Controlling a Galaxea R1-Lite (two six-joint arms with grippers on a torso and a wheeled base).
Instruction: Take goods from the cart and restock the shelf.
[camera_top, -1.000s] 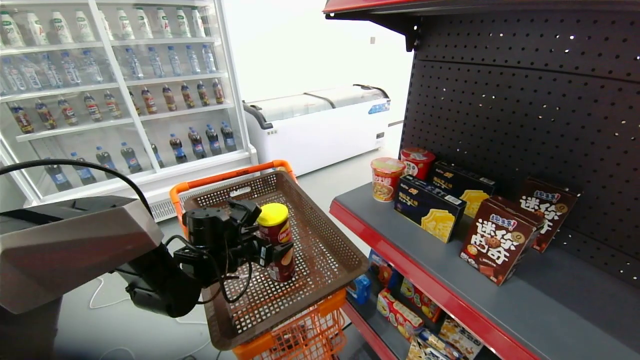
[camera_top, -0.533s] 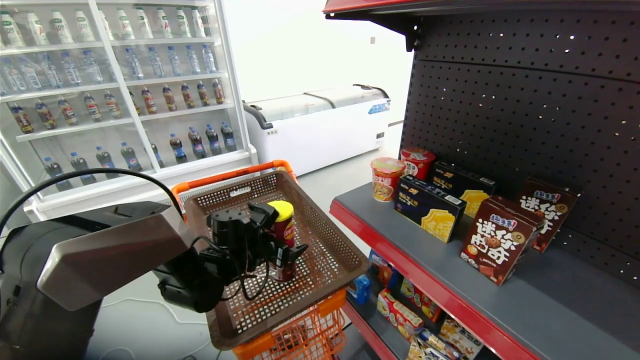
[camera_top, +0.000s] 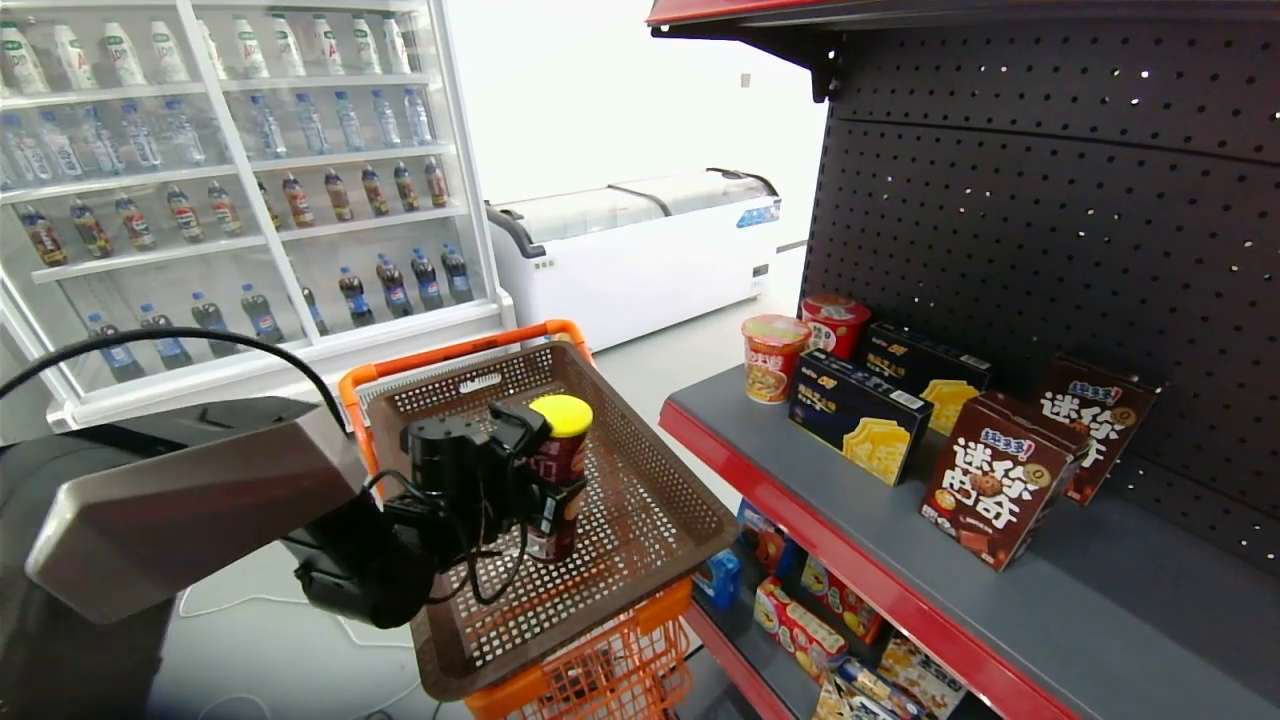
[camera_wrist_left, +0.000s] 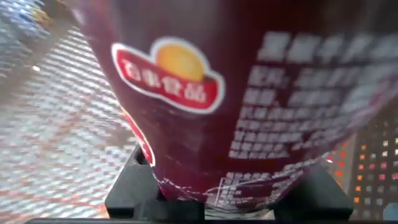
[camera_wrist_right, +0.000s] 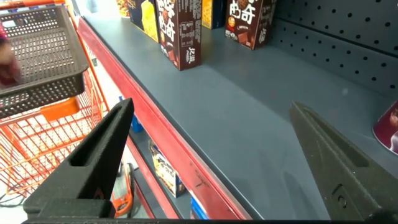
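The black pegboard shelf (camera_top: 1100, 600) with its grey deck stands at 3 o'clock of the orange wire cart (camera_top: 600, 680), which carries a brown perforated plastic tray (camera_top: 650, 500). Over the tray's middle, a dark red cylindrical chip can with a yellow lid (camera_top: 560, 455) tilts, clamped from 9 o'clock by the left gripper (camera_top: 540, 490). The right gripper (camera_wrist_right: 211, 109) hangs spread wide above the deck.

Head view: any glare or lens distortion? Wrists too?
Head view: the wall above the chest freezer washes out white; the cooler's frame leans, wide-angle. Left wrist view: the can sits very close to the lens. Right wrist view: even light on the shelf, no glare.
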